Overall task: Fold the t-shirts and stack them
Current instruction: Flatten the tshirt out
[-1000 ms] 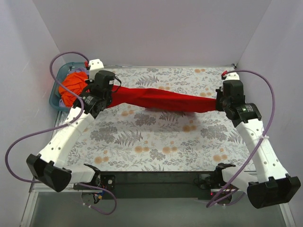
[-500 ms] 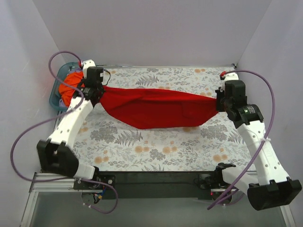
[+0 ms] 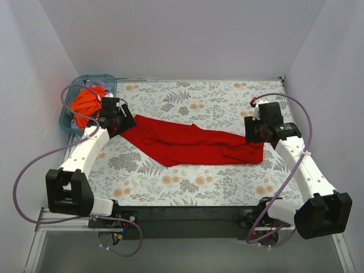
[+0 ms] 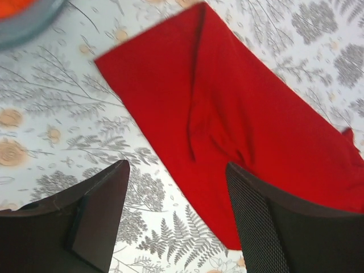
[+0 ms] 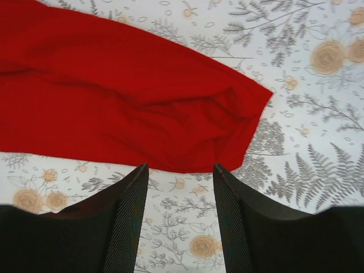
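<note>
The red t-shirt [image 3: 190, 145] lies crumpled in a long band across the floral table, from left to right; it also shows in the left wrist view [image 4: 239, 114] and the right wrist view [image 5: 114, 96]. My left gripper [image 3: 120, 124] hovers at its left end, open, with nothing between its fingers [image 4: 96, 222]. My right gripper [image 3: 254, 135] hovers at the shirt's right end, open and empty as well, its fingers [image 5: 128, 222] over bare table. An orange t-shirt [image 3: 85, 102] sits bunched in the teal bin [image 3: 67, 116] at the back left.
The floral tablecloth [image 3: 187, 182] covers the table between white walls at the back and both sides. Purple cables loop off both arms. A black rail [image 3: 187, 216] runs along the near edge between the arm bases.
Both grippers have opened and let go of the red t-shirt. It was stretched in the air between them; now it lies on the table, and both grippers have moved down toward the table.
</note>
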Motion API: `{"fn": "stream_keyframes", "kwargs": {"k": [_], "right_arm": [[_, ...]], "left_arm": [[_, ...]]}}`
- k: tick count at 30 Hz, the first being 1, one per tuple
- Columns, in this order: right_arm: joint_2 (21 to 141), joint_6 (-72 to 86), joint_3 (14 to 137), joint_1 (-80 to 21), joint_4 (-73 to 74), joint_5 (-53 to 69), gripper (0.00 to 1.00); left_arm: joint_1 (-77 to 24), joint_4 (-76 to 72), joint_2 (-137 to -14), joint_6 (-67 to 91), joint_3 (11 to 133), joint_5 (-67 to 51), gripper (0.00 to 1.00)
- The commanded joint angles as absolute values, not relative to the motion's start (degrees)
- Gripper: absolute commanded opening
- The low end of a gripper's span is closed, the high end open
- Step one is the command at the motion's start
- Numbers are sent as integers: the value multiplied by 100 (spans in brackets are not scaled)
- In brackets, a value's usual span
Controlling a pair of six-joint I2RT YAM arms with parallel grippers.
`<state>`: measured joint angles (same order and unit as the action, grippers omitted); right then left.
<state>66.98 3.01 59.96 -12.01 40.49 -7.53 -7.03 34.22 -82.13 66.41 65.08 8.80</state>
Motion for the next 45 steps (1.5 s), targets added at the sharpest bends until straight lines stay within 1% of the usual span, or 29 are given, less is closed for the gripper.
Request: {"fn": "stream_keyframes", "kwargs": {"k": [1,2,3,5,9,11,16,19,21,24,25,29,30,33,35,39,43,45], "right_arm": [[6715,413,5776,-1248,3824,182,56],[6697,439,5714,-1274,3693,332,56],[6689,466,5635,-1318,3622,612,56],[6636,605,5423,-1380,3499,816,56],[6469,738,5090,-1520,3226,1081,56],[6399,756,4932,-1538,3138,1081,56],[6372,870,4597,-1529,2875,932,56],[6425,914,4500,-1529,2743,975,56],[6460,905,4439,-1538,2663,967,56],[6504,923,4333,-1538,2584,853,56],[6513,940,4272,-1538,2549,766,56],[6495,1116,3956,-1529,2365,45,56],[6504,1160,3903,-1538,2356,27,56],[6513,1344,3780,-1529,2338,-692,56],[6451,1319,3700,-1529,2268,-835,56],[6626,1161,3744,-1521,2119,-616,56],[6846,880,3753,-1521,1908,-405,56],[6943,791,3762,-1529,1846,-500,57]], "left_arm": [[-738,3042,-7647,6934,5533,10,67],[-738,2928,-7594,6995,5389,0,65],[-738,2727,-7576,7031,5257,-270,63],[-738,2480,-7629,7214,4976,-360,61],[-738,1829,-8084,7497,4764,-895,52],[-747,1610,-8330,7576,4781,-1001,49],[-835,1477,-8902,7629,5027,-1169,48],[-923,1468,-9218,7629,5124,-1029,47],[-993,1450,-9377,7629,5272,-1046,40],[-1125,1459,-9579,7611,5422,-950,38],[-1142,1468,-9632,7594,5449,-923,34],[-1143,1582,-9527,7515,5511,-800,3],[-1143,1617,-9466,7471,5537,-748,0],[-1143,2003,-9115,7322,5739,-441,0],[-1143,2354,-8781,7173,5958,-273,0],[-1143,2925,-8341,6988,6310,104,0],[-1143,3260,-8139,6935,6591,114,0],[-1143,3313,-8034,6908,6653,123,0]]}}
